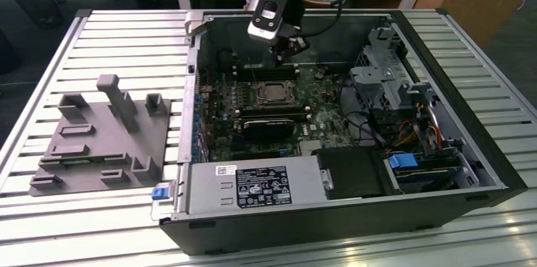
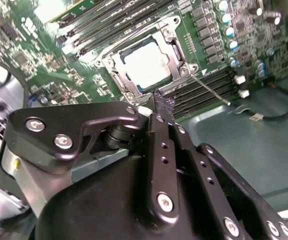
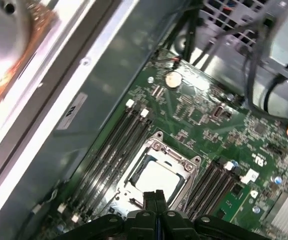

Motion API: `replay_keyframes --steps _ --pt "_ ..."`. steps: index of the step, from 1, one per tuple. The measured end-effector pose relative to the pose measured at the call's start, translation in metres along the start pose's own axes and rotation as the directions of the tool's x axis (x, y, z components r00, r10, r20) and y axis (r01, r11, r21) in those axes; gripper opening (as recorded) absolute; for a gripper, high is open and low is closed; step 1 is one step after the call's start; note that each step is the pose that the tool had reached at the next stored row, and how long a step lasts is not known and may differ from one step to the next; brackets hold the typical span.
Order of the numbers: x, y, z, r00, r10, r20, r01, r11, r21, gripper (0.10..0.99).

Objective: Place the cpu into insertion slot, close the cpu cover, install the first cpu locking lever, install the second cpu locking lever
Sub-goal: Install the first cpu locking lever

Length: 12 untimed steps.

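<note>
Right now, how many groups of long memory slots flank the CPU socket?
2: one slot group along one side of the cpu, the other slot group along the opposite side; none seems hidden.

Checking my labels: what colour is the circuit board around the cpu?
Green circuit board, clearest in the second wrist view.

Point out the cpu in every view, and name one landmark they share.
Exterior view: cpu in the middle of the green board.
Second wrist view: cpu framed by the cover, just past the gripper.
First wrist view: cpu just past the gripper.
Shared landmark: long black memory slots flanking it.
</note>
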State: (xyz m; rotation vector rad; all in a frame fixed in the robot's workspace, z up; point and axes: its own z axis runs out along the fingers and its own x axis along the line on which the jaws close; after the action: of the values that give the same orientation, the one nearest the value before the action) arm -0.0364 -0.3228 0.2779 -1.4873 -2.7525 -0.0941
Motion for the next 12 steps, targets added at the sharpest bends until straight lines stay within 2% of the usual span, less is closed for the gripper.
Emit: replay_keyframes --steps 3,6,9,12 --pt "0.0 0.0 0.0001 0.9985 -0.055 -0.0027 0.055 0.9985 0.002 0.106" --pt "0.0 0.0 0.0001 0.9941 -0.108 -0.0054 0.108 0.9941 0.004 0.106" --pt "0.0 0.0 0.0003 0.9868 -0.162 -0.0082 0.162 0.9868 0.006 0.106" --pt "0.0 0.0 0.0006 0.9763 -0.216 -0.0112 0.216 0.9763 0.007 0.106"
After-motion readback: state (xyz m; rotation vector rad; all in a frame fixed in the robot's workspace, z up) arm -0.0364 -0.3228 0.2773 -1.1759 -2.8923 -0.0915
